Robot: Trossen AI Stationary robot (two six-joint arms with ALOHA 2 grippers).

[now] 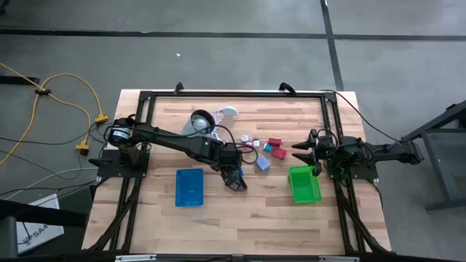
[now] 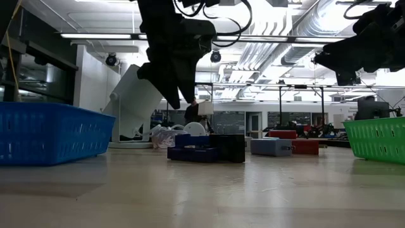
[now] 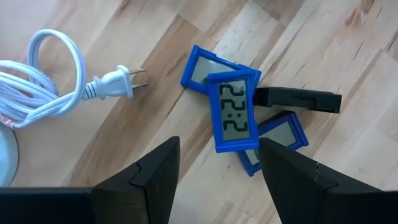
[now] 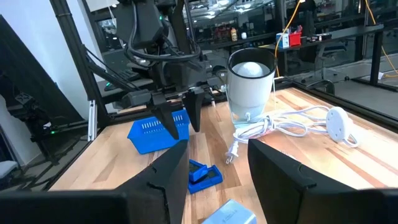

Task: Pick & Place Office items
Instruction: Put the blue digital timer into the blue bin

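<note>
From above, the pile under the left gripper is only a small dark blue blob. The left wrist view shows more: it is three little blue clocks stacked crookedly, one showing numbers, with a black clip-like piece touching them. A white plug on a white cord lies close by.

The left arm reaches from its side to the middle of the table. Its gripper points down and hangs just above the clocks, jaws apart, holding nothing.

The low view shows that gap between the fingers and the pile.

The other small blocks, red, pink and pale blue, sit between the pile and the right gripper. The blue tray and the green tray lie nearer the front.

The right arm waits at its edge of the table, above the green tray, jaws a little apart and empty.
</note>
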